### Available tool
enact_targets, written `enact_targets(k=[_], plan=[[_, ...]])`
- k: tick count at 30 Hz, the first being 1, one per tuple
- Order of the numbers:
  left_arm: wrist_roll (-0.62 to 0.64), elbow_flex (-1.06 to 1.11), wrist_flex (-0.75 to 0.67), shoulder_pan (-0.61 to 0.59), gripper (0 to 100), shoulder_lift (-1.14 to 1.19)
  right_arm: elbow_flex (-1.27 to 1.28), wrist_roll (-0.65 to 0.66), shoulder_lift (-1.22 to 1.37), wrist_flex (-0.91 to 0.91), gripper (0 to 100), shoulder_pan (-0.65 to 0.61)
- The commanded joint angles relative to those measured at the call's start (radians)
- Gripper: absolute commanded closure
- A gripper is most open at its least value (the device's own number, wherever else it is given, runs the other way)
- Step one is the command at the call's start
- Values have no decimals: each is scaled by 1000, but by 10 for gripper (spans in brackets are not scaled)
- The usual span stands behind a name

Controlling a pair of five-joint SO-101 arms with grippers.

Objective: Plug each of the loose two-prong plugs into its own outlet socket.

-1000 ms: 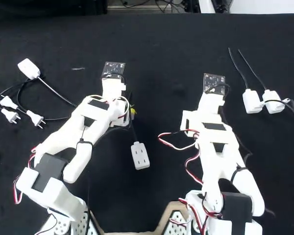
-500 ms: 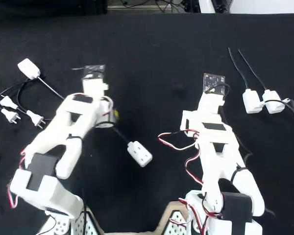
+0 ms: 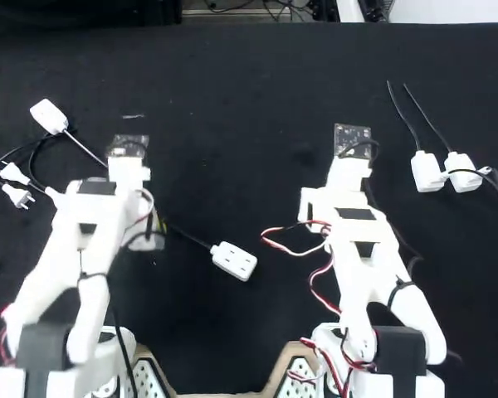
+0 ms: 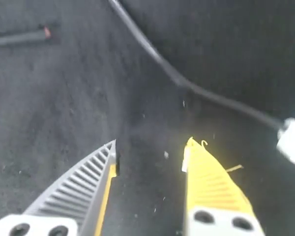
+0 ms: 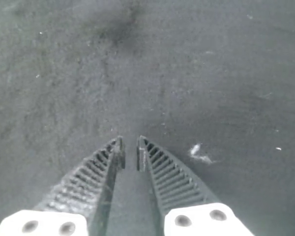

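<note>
Several loose two-prong plugs (image 3: 15, 184) lie on black cords at the far left of the black table. A white outlet socket (image 3: 234, 260) lies between the arms, its cord running under the left arm (image 3: 87, 224). The left arm's wrist sits just right of the plugs. My left gripper (image 4: 150, 147) is open over bare cloth, holding nothing, with a black cord (image 4: 187, 83) just beyond its tips. My right gripper (image 5: 130, 143) hangs over bare cloth near the table's middle, fingers together with only a slit between them.
A white block (image 3: 48, 116) on a cord lies at the back left. Two white blocks (image 3: 442, 171) with cords sit at the right. A white piece (image 4: 292, 140) ends the cord in the left wrist view.
The left arm has swung left toward the plugs. The outlet socket has turned and its cord has been drawn leftward. The right arm has edged slightly left.
</note>
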Motion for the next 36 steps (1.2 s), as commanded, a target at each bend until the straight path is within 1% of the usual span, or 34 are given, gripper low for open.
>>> enact_targets(k=[1, 3, 6, 9, 11, 14, 16, 21, 23, 25, 28, 30, 32, 34, 36], plan=[[-75, 53, 5, -22, 780, -189, -77, 9, -12, 81, 949, -75], [-68, 51, 2, -30, 780, -267, -85, 61, -41, 149, 949, -120], [-31, 62, -46, -18, 780, -350, -45, 101, -105, 157, 949, -184], [17, 54, -94, -13, 780, -358, 16, 157, -171, 146, 949, -272], [54, 61, -163, -13, 780, -336, 53, 206, -214, 149, 949, -350], [115, 61, -264, -18, 780, -258, 105, 233, -269, 152, 949, -453], [147, 50, -316, -18, 780, -181, 127, 233, -291, 152, 949, -496], [222, 45, -485, -18, 780, 43, 134, 229, -297, 157, 949, -517], [244, 42, -535, -13, 780, 117, 119, 232, -305, 195, 949, -516], [247, 19, -537, -13, 780, 161, 84, 232, -326, 265, 949, -516], [249, -22, -486, -18, 780, 199, 56, 232, -387, 377, 944, -529], [249, -36, -462, -15, 780, 213, 64, 233, -427, 411, 914, -580], [249, -36, -457, -13, 780, 219, 91, 236, -466, 419, 847, -654], [249, -33, -457, -21, 780, 221, 127, 285, -503, 420, 796, -726], [249, -31, -456, -33, 780, 222, 162, 310, -542, 420, 789, -784]])
